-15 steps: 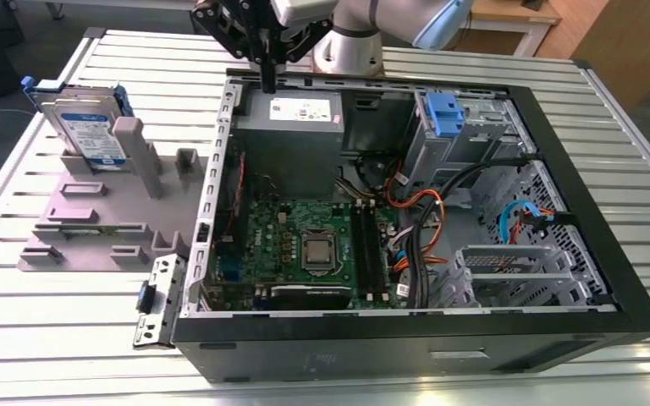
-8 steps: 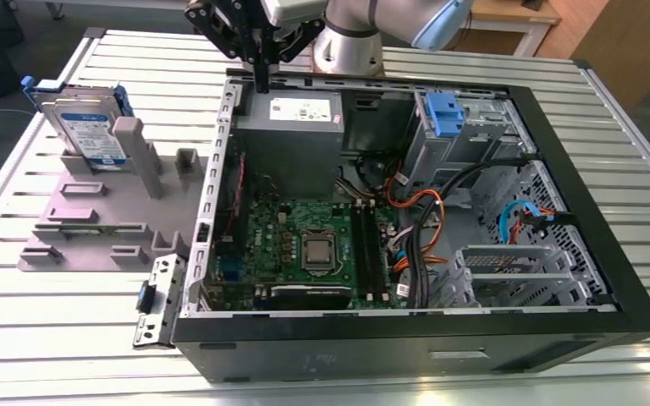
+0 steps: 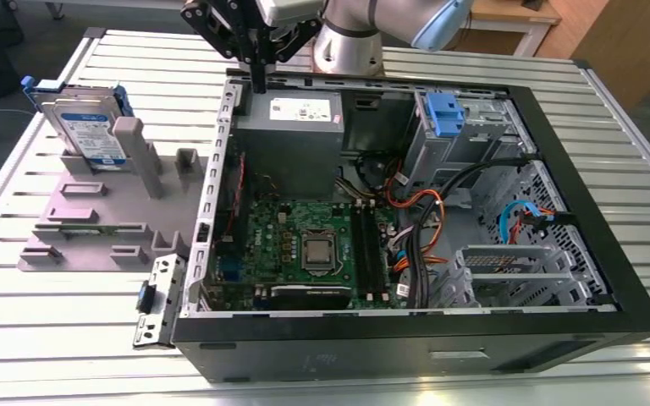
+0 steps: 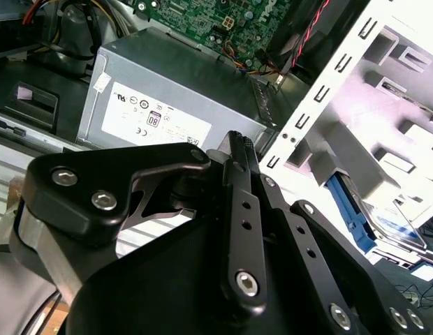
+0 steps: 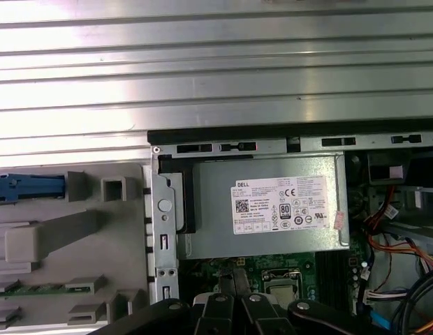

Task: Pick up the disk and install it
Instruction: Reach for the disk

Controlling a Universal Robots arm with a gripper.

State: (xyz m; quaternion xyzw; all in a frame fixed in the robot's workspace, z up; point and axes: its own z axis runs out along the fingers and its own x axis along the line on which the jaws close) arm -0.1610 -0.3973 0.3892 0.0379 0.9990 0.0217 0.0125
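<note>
The disk [image 3: 82,127] stands on edge in a grey holder [image 3: 88,224] at the exterior view's left, beside the open computer case [image 3: 415,338]. It is silver-grey with a white-and-blue label and a bright blue frame. Its blue frame also appears in the second wrist view [image 4: 349,209] and in the first wrist view [image 5: 28,187]. My gripper [image 3: 260,83] hangs over the case's back corner, above the grey power-supply box [image 3: 291,114] and well apart from the disk. Its fingers [image 4: 237,143] are pressed together with nothing between them, as both wrist views show [image 5: 234,278].
Inside the case lie a green motherboard [image 3: 302,245], bundled cables [image 3: 415,211] and a drive cage with a small blue latch [image 3: 443,114]. The case and holder rest on a slatted metal table [image 3: 54,338]. Wooden furniture [image 3: 608,34] stands at the back right.
</note>
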